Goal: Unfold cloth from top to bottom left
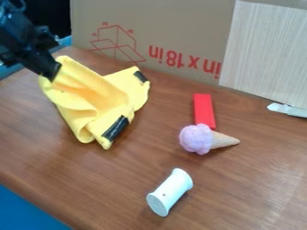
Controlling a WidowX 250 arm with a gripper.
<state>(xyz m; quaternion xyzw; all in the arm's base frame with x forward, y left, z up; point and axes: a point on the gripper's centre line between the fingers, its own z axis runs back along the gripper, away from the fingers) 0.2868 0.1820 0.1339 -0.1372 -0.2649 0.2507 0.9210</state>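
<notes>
"Where is the yellow cloth (99,101)?"

"Bunched at the view's left on the brown surface (240,193). The black end effector (53,73) pinches its upper edge, probably so the folded layer can be drawn open."

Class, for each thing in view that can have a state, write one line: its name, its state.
Yellow cloth, crumpled, partly raised
Gripper, closed on the cloth
White spool, on its side
Toy ice cream, on its side
Red block, lying flat
Cardboard, upright
</notes>
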